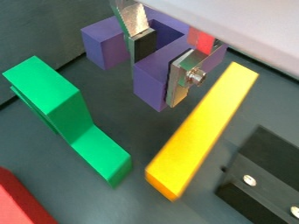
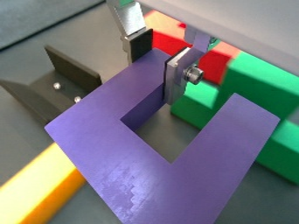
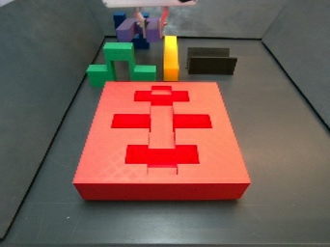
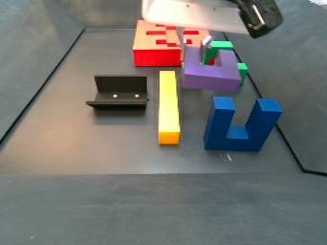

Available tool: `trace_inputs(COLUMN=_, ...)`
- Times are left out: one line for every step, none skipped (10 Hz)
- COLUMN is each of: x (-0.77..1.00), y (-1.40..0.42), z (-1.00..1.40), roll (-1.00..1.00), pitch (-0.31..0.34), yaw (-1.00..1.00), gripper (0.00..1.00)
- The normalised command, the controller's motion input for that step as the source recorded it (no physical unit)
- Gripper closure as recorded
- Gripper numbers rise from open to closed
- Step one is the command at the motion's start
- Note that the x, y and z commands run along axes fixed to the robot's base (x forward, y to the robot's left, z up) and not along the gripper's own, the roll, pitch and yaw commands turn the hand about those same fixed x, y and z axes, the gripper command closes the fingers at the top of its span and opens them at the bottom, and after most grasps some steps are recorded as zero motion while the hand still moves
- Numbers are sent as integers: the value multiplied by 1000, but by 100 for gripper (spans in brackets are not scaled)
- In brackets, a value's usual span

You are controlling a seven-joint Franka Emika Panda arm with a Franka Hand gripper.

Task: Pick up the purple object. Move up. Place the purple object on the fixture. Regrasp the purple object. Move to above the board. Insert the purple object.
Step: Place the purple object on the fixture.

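In a wrist view the gripper stands over the small matte purple U-shaped block, one flat silver finger plate outside a prong and the other dropped into the slot, so the jaws straddle that single prong, closed on it. I judge this the lift after the pick-up: taking one prong gives two flat faces to pinch. The pads already press. The long yellow bar lies just beside the block, the green stepped block farther off, and a dark corner of the fixture shows beyond the bar.

In a wrist view from the opposite side the purple block fills the picture, held above the counter with its slot open towards the green block; the gripper sits astride a prong, and the fixture waits nearby.

In a side view the large thick red board with its cross-shaped cut-outs lies at the centre; the gripper hangs at 12 o'clock of it, among the pieces.

In a side view the gripper holds up the purple block, the fixture at its 9 o'clock past the yellow bar, and a deep-blue two-pronged block at 6 o'clock
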Motion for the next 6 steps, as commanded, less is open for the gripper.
trace_inputs(x=1000, y=0, z=97, roll=-406, pitch=40, yaw=-66, gripper=100)
trace_inputs(x=1000, y=0, z=29, roll=-363, pitch=143, yaw=-74, gripper=100)
trace_inputs(x=983, y=0, z=0, roll=-251, pitch=366, yaw=-57, gripper=100)
trace_inputs(x=1000, y=0, z=0, roll=-211, pitch=360, yaw=-23, gripper=100)
trace_inputs(x=1000, y=0, z=0, roll=-200, pitch=349, yaw=-6, gripper=100)
trace_inputs(x=986, y=0, z=49, roll=-140, pitch=431, yaw=0, gripper=100)
